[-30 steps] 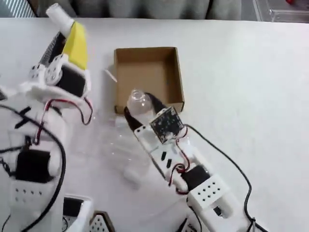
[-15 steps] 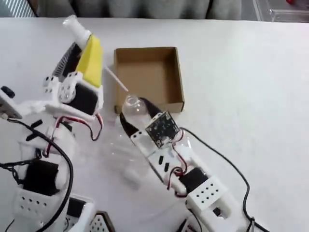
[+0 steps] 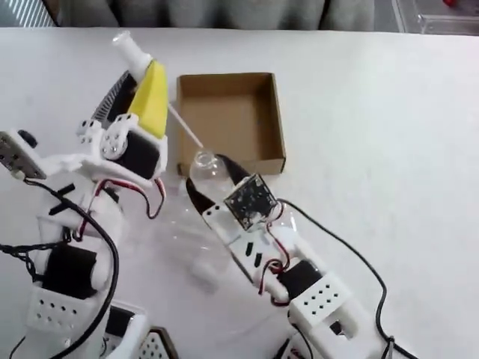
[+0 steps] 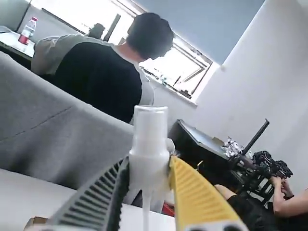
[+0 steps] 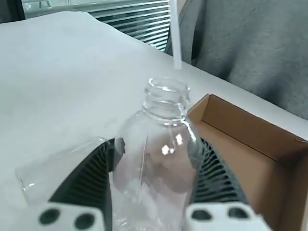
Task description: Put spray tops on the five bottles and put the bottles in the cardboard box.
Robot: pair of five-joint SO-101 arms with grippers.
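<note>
Gripping clear plastic bottle [image 5: 163, 115] in closed right tool [image 5: 158, 144], just in front of brown cardboard box [image 5: 250, 139]. Pinching white spray top [image 4: 148, 139] in left tool [image 4: 148, 168], dip tube [image 5: 175, 33] over bottle mouth. Probably light, slick, crushable; best held mid-body. Second clear bottle [image 5: 53, 173] near box, cut off, hard to read.

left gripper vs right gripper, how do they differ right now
The left gripper is shut on a white spray top; the right gripper is shut on a clear, uncapped bottle. The left gripper has a yellow finger; the right gripper's fingers are both black. In the high view the left gripper is beside the cardboard box, the right gripper at its near wall. Both hold something.
</note>
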